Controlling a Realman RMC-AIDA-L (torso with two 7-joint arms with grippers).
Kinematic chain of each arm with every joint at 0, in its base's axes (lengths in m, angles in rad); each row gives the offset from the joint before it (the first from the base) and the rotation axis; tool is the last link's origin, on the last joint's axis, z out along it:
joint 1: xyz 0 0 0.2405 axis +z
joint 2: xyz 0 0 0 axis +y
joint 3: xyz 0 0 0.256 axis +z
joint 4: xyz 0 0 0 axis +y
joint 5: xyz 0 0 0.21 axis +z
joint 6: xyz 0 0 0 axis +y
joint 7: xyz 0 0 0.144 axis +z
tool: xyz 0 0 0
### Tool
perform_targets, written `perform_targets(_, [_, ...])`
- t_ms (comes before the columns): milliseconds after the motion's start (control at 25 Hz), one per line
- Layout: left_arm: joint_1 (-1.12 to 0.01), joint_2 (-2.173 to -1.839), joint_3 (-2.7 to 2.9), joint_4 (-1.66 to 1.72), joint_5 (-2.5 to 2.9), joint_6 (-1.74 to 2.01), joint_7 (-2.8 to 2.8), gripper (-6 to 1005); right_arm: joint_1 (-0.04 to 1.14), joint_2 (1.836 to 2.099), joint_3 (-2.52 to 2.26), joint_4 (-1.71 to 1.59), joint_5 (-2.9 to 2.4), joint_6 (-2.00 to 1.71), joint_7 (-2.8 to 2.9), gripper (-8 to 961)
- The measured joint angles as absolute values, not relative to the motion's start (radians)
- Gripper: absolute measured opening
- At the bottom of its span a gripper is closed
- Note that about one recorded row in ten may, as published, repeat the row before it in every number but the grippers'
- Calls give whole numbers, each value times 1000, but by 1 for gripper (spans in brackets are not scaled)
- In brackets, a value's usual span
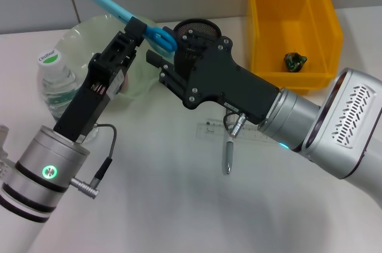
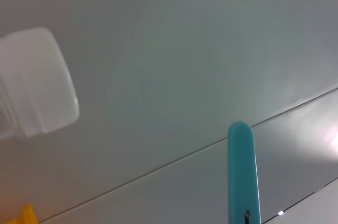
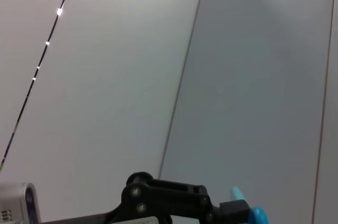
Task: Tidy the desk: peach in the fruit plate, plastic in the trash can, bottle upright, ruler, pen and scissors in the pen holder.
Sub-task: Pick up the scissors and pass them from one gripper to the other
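My left gripper [image 1: 136, 28] is raised above the desk and shut on the blue scissors [image 1: 113, 7], which point up and to the left with their handles [image 1: 165, 39] towards the right arm. Their blue tip [image 2: 240, 171] shows in the left wrist view. My right gripper [image 1: 155, 67] is open just below those handles, in front of the black mesh pen holder [image 1: 202, 26]. The clear ruler [image 1: 250, 132] and grey pen [image 1: 227, 157] lie on the desk under the right arm. The bottle [image 1: 54, 80] stands upright at the left. Dark plastic [image 1: 294, 61] lies in the yellow trash can [image 1: 322, 32]. The peach is hidden.
The pale green fruit plate [image 1: 89, 32] sits at the back left, partly behind my left arm. The yellow trash can stands at the back right. Both wrist views look mostly at the grey wall panels; the scissors' handle [image 3: 253, 216] edges into the right wrist view.
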State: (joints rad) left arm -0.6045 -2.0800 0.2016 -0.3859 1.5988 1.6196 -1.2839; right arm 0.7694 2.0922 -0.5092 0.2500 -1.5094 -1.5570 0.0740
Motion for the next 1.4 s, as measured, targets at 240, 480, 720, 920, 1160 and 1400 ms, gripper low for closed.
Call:
perform_targets(240, [-604,-2080,201,-387,1600,1612,-1284,269,770,2092,-507,250,-1509,-1557,74,368])
perform_targets(480, [-604,-2080,197,-388,1600,1610,-1283,269,772,2092,-506,247,-1509,-1547,74,365])
perform_targets(720, [-604,-2080,197,-389,1600,1609,-1282,270,773,2092,-506,248,-1509,-1546,74,233])
perform_targets(920, [-604,-2080,198,-390,1600,1609,-1275,270,773,2092,-506,249,-1509,-1546,74,192])
perform_targets(1160, [-604,-2080,196,-390,1600,1609,-1274,270,770,2092,-493,250,-1508,-1546,75,172])
perform_targets(1400, [-607,-2080,192,-390,1607,1609,-1272,270,767,2092,-495,245,-1508,-1552,75,154])
